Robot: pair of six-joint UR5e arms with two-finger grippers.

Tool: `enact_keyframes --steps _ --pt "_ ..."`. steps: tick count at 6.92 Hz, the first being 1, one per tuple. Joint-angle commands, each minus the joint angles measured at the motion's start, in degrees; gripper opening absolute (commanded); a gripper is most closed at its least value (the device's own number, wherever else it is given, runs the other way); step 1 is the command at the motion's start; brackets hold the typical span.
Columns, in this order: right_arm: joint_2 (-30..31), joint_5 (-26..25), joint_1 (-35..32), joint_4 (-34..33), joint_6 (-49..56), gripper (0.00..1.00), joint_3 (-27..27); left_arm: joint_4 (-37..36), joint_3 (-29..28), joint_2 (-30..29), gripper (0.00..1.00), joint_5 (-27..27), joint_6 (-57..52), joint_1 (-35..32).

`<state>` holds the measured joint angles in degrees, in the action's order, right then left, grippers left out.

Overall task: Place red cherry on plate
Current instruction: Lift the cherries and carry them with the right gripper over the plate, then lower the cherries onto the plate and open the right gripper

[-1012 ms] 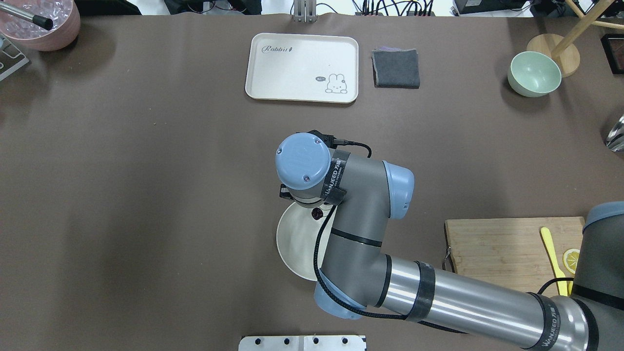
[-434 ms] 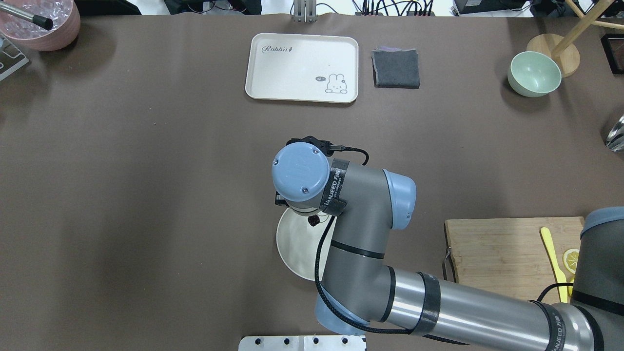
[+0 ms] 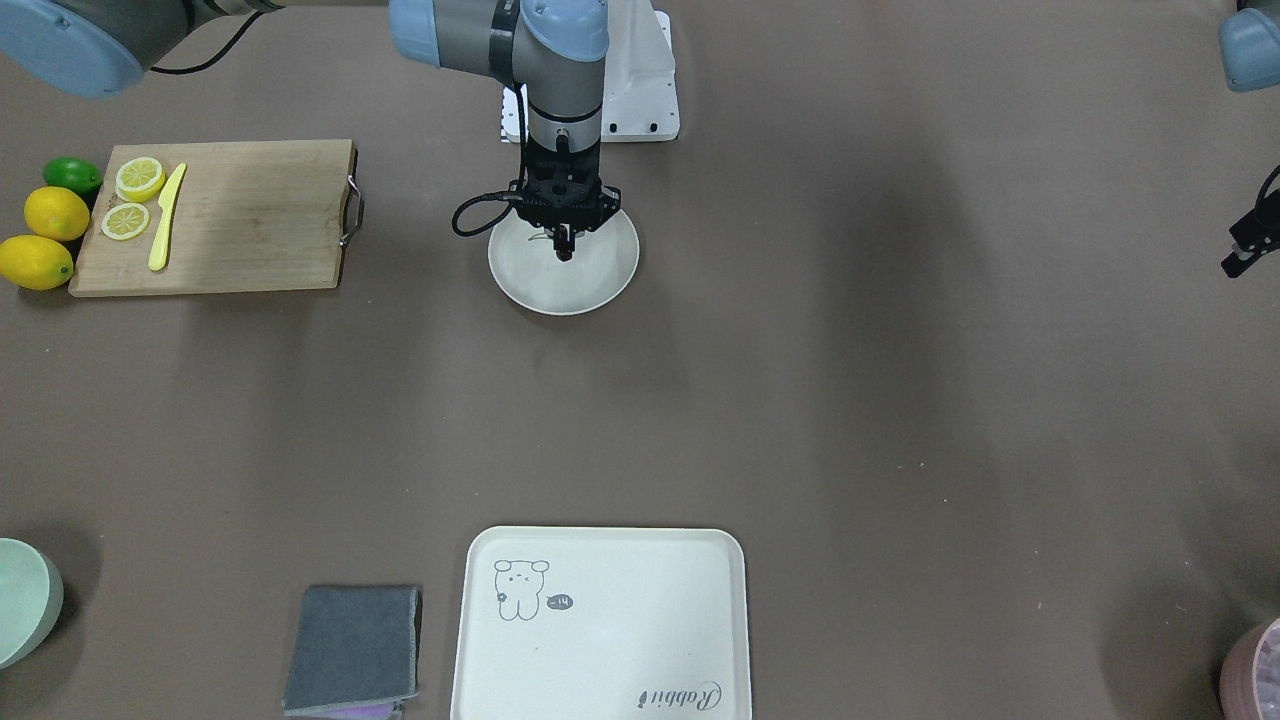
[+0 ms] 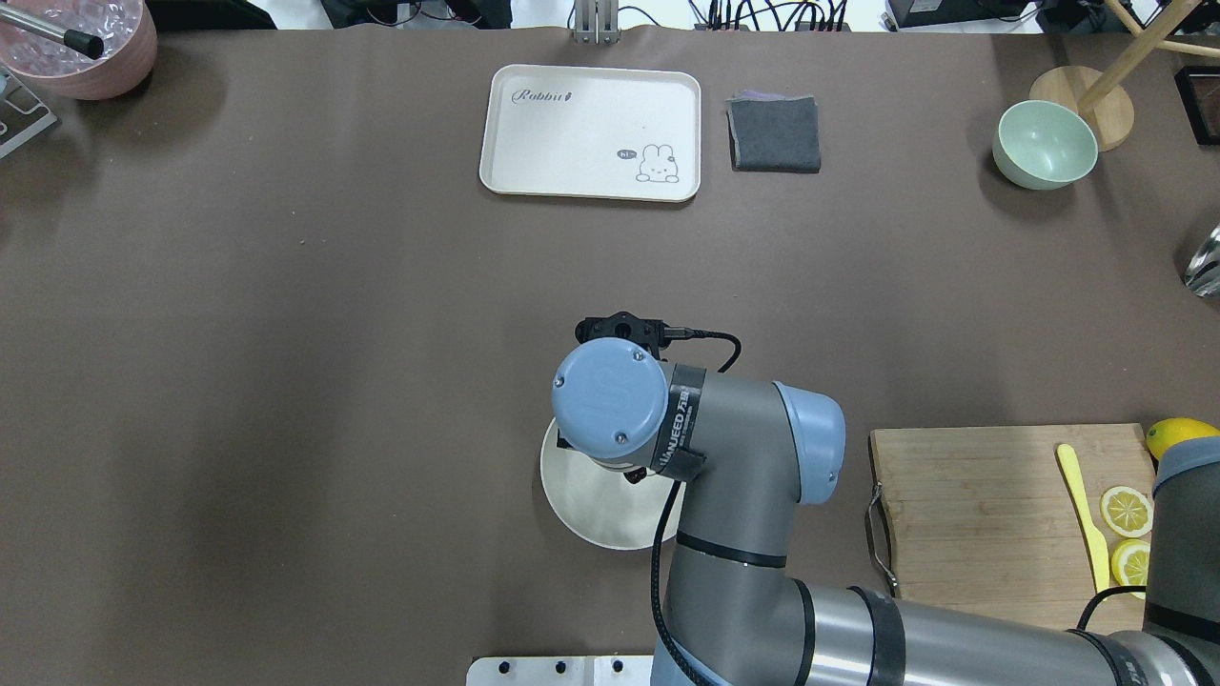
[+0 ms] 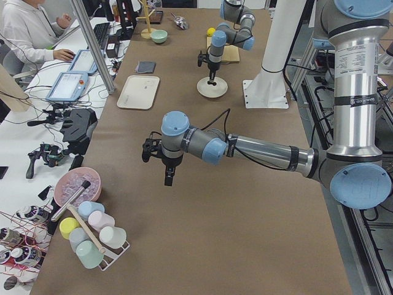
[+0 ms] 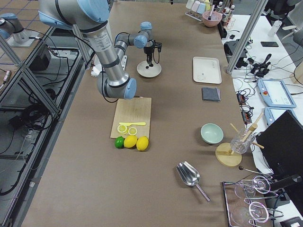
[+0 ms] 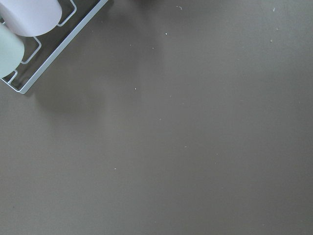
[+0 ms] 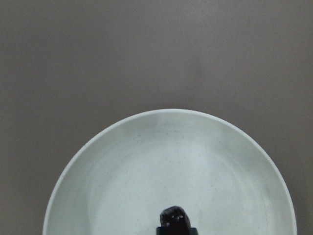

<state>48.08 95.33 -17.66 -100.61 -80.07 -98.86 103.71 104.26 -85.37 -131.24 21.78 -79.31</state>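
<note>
The round cream-white plate (image 3: 530, 278) lies on the brown table near the robot's base, and it fills the lower half of the right wrist view (image 8: 171, 156). My right gripper (image 3: 565, 248) points straight down over the plate's middle, shut on the red cherry (image 8: 173, 216), a tiny dark maroon lump at the fingertips. In the overhead view only a red speck of cherry (image 4: 632, 474) peeks out under the wrist, over the plate (image 4: 581, 500). I cannot tell whether the cherry touches the plate. My left gripper (image 5: 167, 178) hangs over bare table far away; whether it is open or shut cannot be told.
A wooden cutting board (image 3: 250, 215) with lemon slices and a yellow knife (image 3: 165, 218) sits beside the plate, with lemons (image 3: 55, 213) and a lime at its end. Across the table lie the rabbit tray (image 3: 600, 620), a grey cloth (image 3: 352, 648) and a green bowl (image 4: 1044, 145).
The right arm has drawn back toward the robot's base with the cherry still gripped, going from the plate's far rim to over its middle.
</note>
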Motion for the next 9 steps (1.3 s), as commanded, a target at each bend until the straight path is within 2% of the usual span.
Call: enact_keyframes --steps 1,2,3,4,6,8,9 --pt "1.0 -2.5 2.7 -0.1 -0.3 0.00 0.0 0.1 0.1 0.3 0.98 -0.1 0.0 -0.1" --pt "0.9 -3.2 3.0 0.1 -0.4 0.14 0.4 0.1 0.2 0.4 0.98 -0.1 0.0 -0.1" --pt "0.9 -3.3 2.7 0.1 -0.3 0.48 0.5 0.1 0.2 0.4 0.98 -0.2 0.0 -0.1" --pt "0.9 -3.3 2.5 0.1 -0.3 0.98 0.5 0.1 0.2 0.4 0.98 -0.1 0.0 -0.1" --pt "0.5 -2.3 -0.1 -0.4 1.7 1.00 -1.6 0.2 0.2 0.5 0.98 -0.2 -0.1 -0.1" --pt "3.5 3.4 -7.0 -6.2 9.6 1.00 -9.9 0.2 0.3 0.6 0.98 -0.4 0.0 -0.2" --pt "8.4 5.4 -12.0 -6.3 14.8 1.00 -14.6 0.2 0.0 0.6 0.98 -0.4 0.0 -0.1"
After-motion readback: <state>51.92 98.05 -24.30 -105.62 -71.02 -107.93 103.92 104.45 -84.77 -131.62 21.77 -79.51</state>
